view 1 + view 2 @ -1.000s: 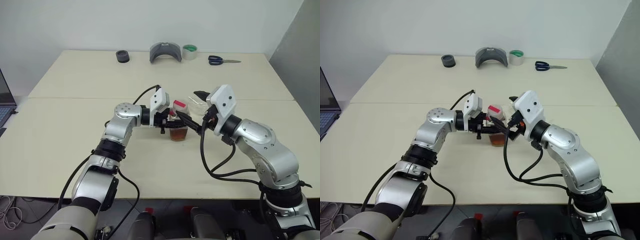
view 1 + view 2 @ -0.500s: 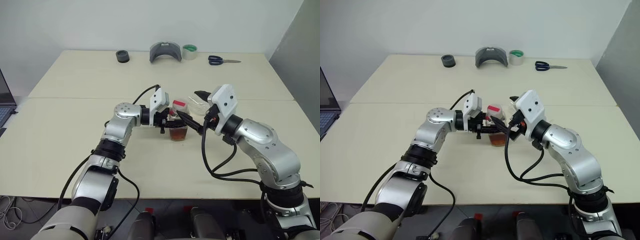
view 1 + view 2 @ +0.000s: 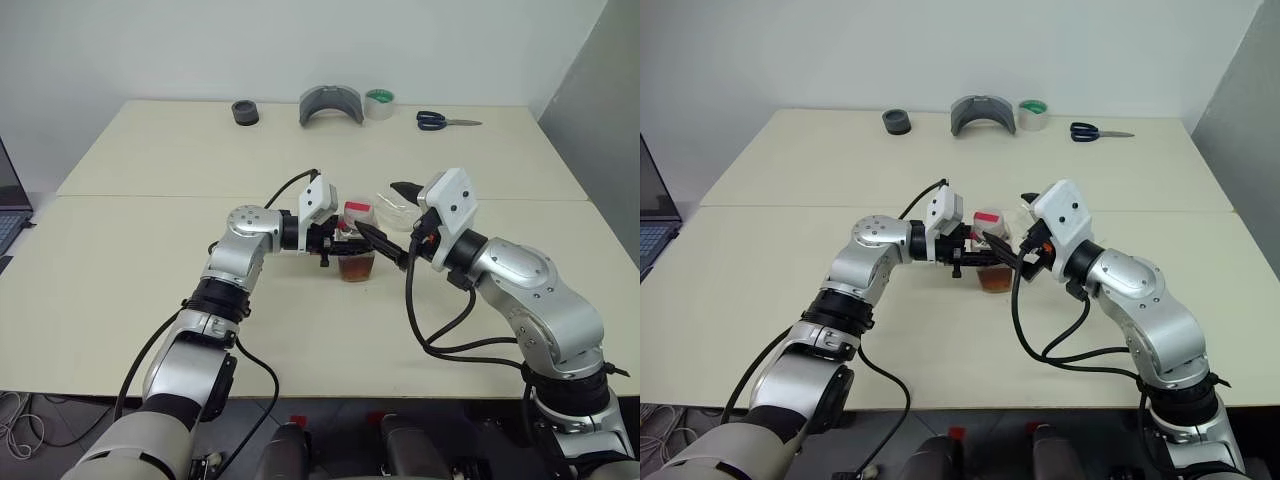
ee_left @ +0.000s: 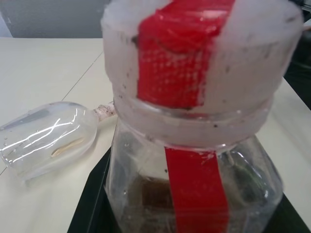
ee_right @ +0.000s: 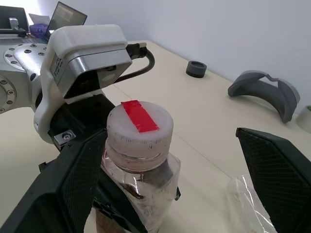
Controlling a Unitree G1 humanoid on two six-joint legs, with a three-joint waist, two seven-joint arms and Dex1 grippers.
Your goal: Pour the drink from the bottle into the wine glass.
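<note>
The bottle (image 5: 138, 160), a small clear plastic one with a whitish cap crossed by a red strip, was held in the air over the middle of the pale beige table (image 3: 150, 290), with reddish-brown, tea-coloured drink (image 3: 356, 268) in its lower part. The left gripper (image 3: 340, 243) was clamped shut on its body, reaching in level from the side. The right gripper (image 5: 170, 184) stood wide, one black finger (image 5: 73, 179) just beside the cap and the other (image 5: 274, 170) well off, holding nothing.

The clear stemmed wine glass (image 4: 48, 138) seemed to lie on its side just behind the bottle, though its outline was faint. Tipped now, the drink would stay in the bottle, since the cap was on, and the glass would need righting. A closing right finger would pass well above the glass.

Open table lay all round; the blue-handled scissors (image 3: 445, 121), grey curved holder (image 3: 331, 103), green-cored tape roll (image 3: 379, 102) and dark round ring (image 3: 245, 112) sat well apart along the far edge.
</note>
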